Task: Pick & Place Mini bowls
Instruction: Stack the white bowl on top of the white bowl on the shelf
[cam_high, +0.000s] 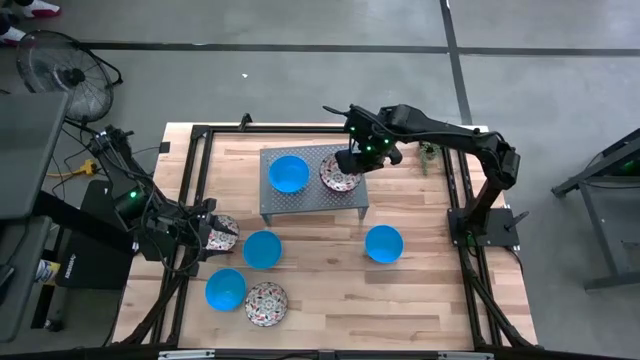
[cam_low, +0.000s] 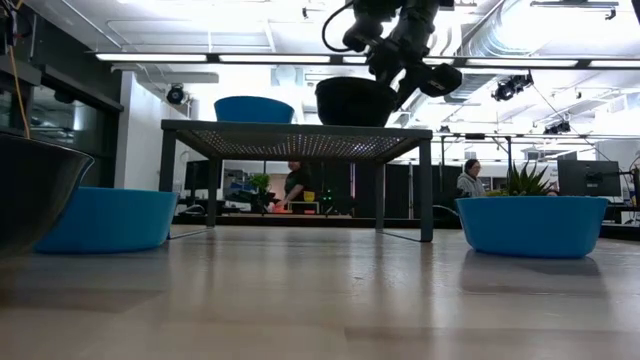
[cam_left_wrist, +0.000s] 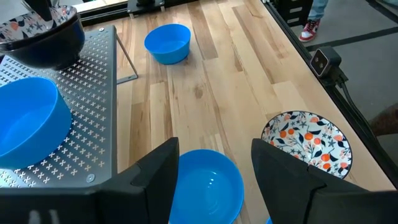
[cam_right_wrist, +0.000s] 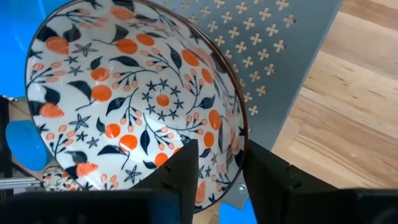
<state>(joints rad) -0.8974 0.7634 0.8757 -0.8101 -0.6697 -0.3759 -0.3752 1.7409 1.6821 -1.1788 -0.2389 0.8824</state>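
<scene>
While left gripper (cam_high: 205, 232) waits parted at table edge, right gripper (cam_right_wrist: 217, 165) straddles floral bowl (cam_right_wrist: 134, 102) rim on grey stand (cam_high: 285, 200), fingers loosened.

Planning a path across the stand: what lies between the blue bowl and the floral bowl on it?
Nothing: the high view shows bare perforated stand between blue bowl and floral bowl.

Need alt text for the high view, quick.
Right gripper hangs over a floral bowl beside a blue bowl on the grey stand. Left gripper waits near the table's left edge.
</scene>
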